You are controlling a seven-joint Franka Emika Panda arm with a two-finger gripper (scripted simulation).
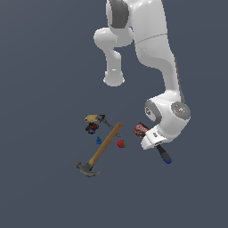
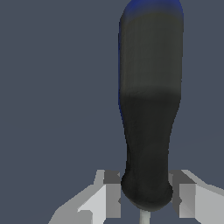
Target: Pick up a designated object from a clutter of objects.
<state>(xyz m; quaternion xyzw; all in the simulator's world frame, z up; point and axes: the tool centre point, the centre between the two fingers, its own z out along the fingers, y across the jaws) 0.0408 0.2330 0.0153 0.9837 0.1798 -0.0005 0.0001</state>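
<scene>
Fingers (image 2: 144, 197) closed either side of the screwdriver (image 1: 163, 155) handle base, hammer (image 1: 101, 152) at 9 o'clock, strawberry (image 1: 120, 143) between, on worktop (image 1: 44, 187).

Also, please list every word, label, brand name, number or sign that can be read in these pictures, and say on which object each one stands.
No text can be read.
Red-brown flat box: pale marks on its top, too small and blurred to read.
Screwdriver between the fingers of the hand: plain black handle, blue cap, no print.
Hammer, strawberry: no markings visible.
</scene>
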